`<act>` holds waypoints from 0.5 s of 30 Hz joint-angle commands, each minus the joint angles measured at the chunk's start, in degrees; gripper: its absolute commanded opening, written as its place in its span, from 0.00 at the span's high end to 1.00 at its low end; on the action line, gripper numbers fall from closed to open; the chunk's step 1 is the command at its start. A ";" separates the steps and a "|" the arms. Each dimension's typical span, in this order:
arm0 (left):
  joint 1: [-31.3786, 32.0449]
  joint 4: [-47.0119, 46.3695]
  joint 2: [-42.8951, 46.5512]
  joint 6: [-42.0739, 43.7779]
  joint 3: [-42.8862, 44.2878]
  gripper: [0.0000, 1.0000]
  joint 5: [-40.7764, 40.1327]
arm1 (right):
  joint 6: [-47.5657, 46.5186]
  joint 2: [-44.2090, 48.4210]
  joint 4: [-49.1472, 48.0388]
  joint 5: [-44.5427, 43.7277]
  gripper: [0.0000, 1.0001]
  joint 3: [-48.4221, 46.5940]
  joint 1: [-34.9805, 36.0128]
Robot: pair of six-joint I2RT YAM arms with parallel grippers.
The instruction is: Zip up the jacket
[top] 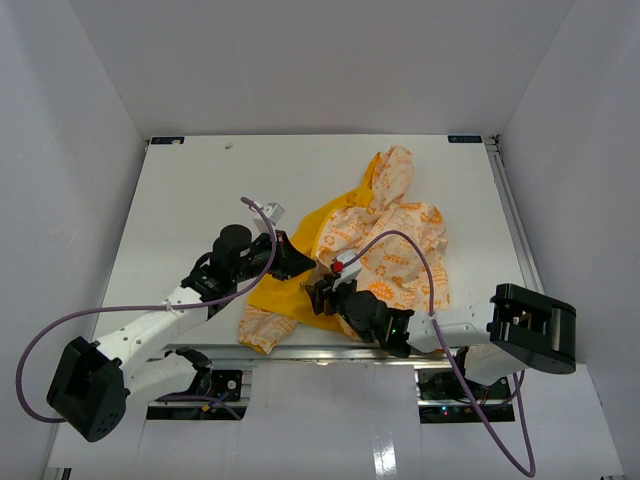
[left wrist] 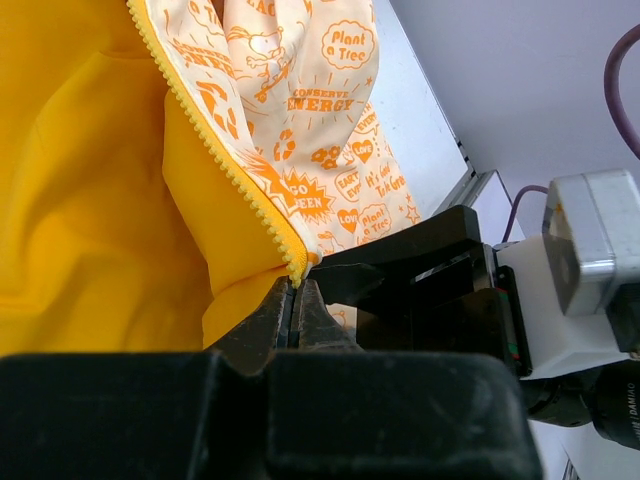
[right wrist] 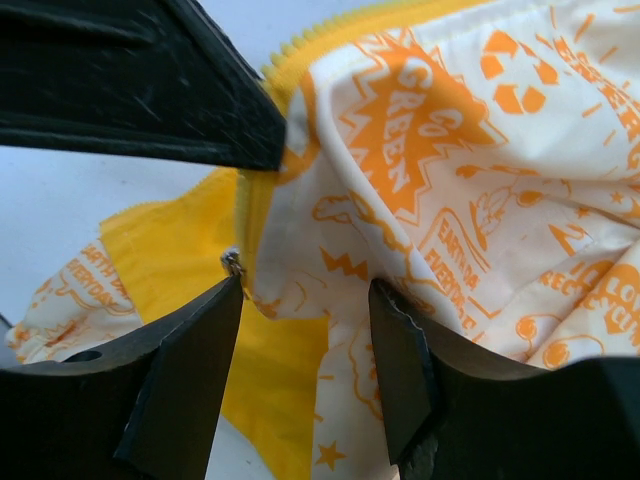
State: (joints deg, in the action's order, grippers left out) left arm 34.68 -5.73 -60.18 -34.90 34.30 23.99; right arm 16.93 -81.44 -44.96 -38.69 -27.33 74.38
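The jacket [top: 400,250], cream with orange print, lies crumpled at the table's centre right, its yellow lining [top: 272,297] spread open toward the front. My left gripper [top: 300,262] is shut on the lower end of the yellow zipper edge [left wrist: 296,272], which runs up and left from its jaws. My right gripper [top: 322,293] sits just beside it, open. Its fingers [right wrist: 190,340] straddle a fold of printed cloth [right wrist: 320,270] of the jacket [right wrist: 470,150]. A small metal zipper slider [right wrist: 232,262] shows at its left fingertip. The left gripper's finger [right wrist: 140,80] fills the upper left of the right wrist view.
The white table [top: 200,190] is walled at the back and both sides. A metal rail [top: 300,352] runs along the front edge. Purple cables [top: 400,240] loop over the jacket and the left arm [top: 150,320].
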 commanded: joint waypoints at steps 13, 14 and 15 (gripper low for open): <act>0.30 -5.78 2.42 -4.55 -1.43 1.00 4.57 | -5.40 -1.71 -20.09 8.59 0.39 5.13 -2.13; 0.30 -5.87 2.52 -4.81 -1.59 1.00 4.74 | -5.42 -1.62 -20.58 9.13 0.40 5.51 -2.54; 0.30 -6.22 2.59 -5.06 -1.74 1.00 5.06 | -5.52 -1.62 -20.85 9.91 0.41 5.70 -2.81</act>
State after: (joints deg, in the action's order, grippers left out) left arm 34.68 -9.26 -59.93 -38.62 33.11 26.80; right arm 13.24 -83.11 -57.56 -31.08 -23.54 72.56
